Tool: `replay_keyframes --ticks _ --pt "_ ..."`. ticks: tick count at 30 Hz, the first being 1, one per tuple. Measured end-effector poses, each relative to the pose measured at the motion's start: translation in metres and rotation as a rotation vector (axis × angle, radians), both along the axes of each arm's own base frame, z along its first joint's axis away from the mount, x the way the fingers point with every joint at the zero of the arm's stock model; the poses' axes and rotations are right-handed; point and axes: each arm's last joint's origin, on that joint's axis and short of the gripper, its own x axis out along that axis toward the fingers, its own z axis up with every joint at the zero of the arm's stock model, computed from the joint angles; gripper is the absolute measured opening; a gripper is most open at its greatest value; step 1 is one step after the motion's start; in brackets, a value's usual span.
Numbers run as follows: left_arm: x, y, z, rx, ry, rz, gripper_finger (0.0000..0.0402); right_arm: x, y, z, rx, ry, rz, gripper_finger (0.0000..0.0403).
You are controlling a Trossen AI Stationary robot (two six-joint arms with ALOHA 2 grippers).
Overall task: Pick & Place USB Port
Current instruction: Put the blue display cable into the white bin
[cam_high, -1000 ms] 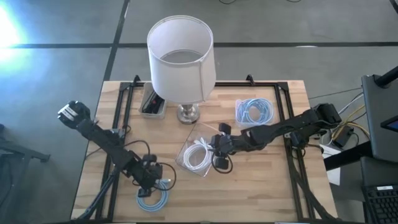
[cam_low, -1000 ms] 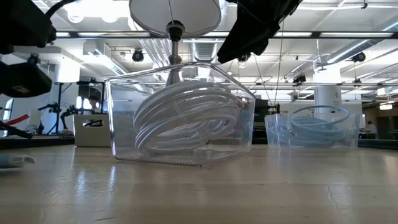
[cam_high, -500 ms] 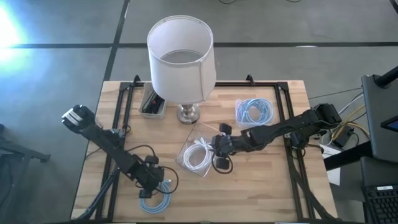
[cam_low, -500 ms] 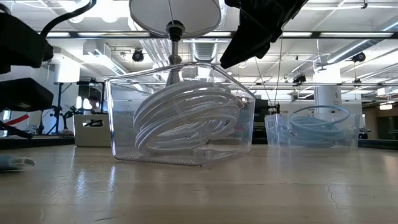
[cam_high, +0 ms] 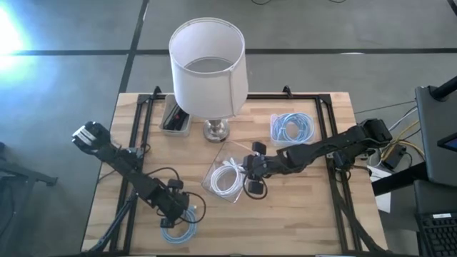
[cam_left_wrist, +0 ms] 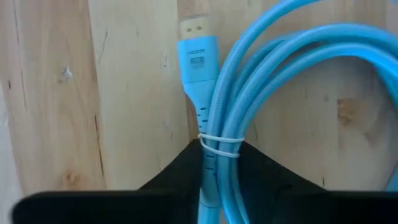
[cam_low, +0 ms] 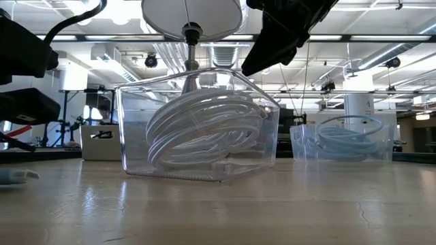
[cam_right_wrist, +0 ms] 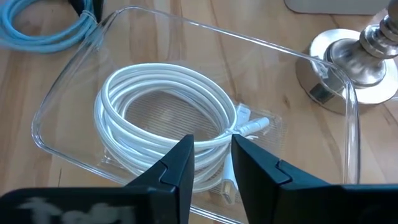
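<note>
A coiled blue cable (cam_high: 176, 230) lies on the wooden table near its front left. Its plug (cam_left_wrist: 198, 55) lies flat on the wood beside the coil. My left gripper (cam_high: 176, 208) (cam_left_wrist: 219, 155) points down and is shut on it. A clear container (cam_high: 227, 178) holding a coiled white cable (cam_right_wrist: 163, 118) sits at the table's middle, turned cornerwise in the low view (cam_low: 197, 122). My right gripper (cam_high: 250, 173) (cam_right_wrist: 211, 163) is at the container's right-hand corner, part open above it. My left gripper pinches the blue cable's bundled strands (cam_left_wrist: 217, 127) between its two fingers, right at the thin white tie just behind the plug. The fingers come from above, pointing steeply down, across the strands. The coil lies on the table. My right gripper hovers above the clear container and holds nothing. The fingers (cam_right_wrist: 180, 168) slant down from the table's right side. The wall is see-through, and the fingers do not touch it. The container stands flat on the table.
A lamp with a white shade (cam_high: 207, 64) and metal base (cam_high: 216, 130) stands at the back middle. Beside it are a small dark tray (cam_high: 175, 118) and a second clear container with a blue cable (cam_high: 291, 127). Black rails (cam_high: 136, 128) run along both table sides.
My left gripper has come down onto the blue cable near the table's front left and has rolled a little. The cable has stayed on the table. The right arm and the clear container have kept still.
</note>
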Motion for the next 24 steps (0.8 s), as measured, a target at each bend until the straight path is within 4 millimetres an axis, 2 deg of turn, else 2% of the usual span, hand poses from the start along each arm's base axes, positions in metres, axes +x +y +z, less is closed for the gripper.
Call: replay_keyframes --ticks 3,8,12,18,24 --pt "0.002 -0.001 0.007 -0.027 -0.045 0.006 0.0057 0.000 0.000 0.000 0.002 -0.006 0.000 0.0097" --pt "0.003 0.003 0.021 0.017 -0.164 0.068 0.0057 0.003 0.004 0.005 0.018 -0.036 0.024 0.0096" --pt "0.011 0.002 0.044 0.054 -0.320 0.133 0.0058 0.002 0.014 0.012 0.004 -0.050 0.080 0.0097" --pt "0.023 -0.007 0.072 0.092 -0.437 0.107 0.0059 -0.006 0.035 0.038 -0.008 -0.128 0.172 0.0098" --pt "0.031 -0.017 0.108 0.145 -0.519 0.060 0.0060 -0.028 0.052 0.059 -0.052 -0.204 0.226 0.0110"
